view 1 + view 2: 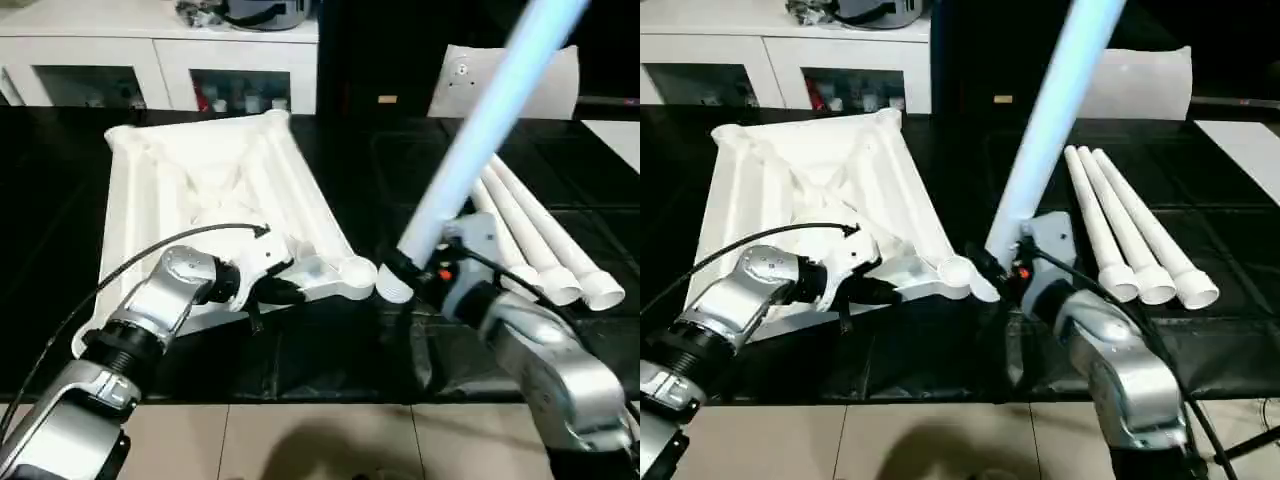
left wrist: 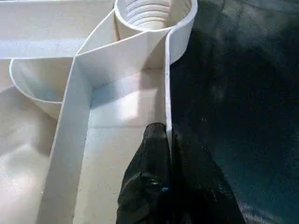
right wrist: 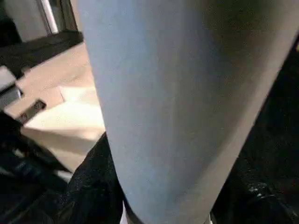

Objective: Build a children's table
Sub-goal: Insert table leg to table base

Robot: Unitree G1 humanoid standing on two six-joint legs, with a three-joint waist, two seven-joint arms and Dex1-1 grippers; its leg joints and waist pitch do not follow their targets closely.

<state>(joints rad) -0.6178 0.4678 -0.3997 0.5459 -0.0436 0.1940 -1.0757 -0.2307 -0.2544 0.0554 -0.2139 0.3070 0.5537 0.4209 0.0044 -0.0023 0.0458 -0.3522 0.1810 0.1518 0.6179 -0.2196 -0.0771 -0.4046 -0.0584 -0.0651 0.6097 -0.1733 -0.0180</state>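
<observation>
1. The tabletop [image 1: 215,190] lies underside up on the black counter [image 1: 350,360], ribs showing. Its near corner socket [image 1: 352,270] is open and empty.
2. The left end effector [image 2: 169,154] is pinched narrow on the tabletop's thin edge wall, just short of that socket, steadying the piece.
3. The right end effector [image 1: 410,272] holds one leg [image 1: 480,130] near its lower end. The leg leans up and away, and its bottom tip sits just beside the socket, not yet in it.
4. Three more legs [image 1: 545,240] lie side by side on the counter to the right.
5. Risk: the grip is low on a long leg, so the top could swing and the tip could miss the socket or catch its rim.
6. Risk: the leg is tilted; entering at this angle, it may jam or push the tabletop sideways, and the thin wall could slip from the left pinch.
7. The counter is dark and glossy. White cabinets [image 1: 150,60] stand behind it, a flat white bag [image 1: 545,85] lies at the far right, and pale floor tiles [image 1: 330,440] run in front.
</observation>
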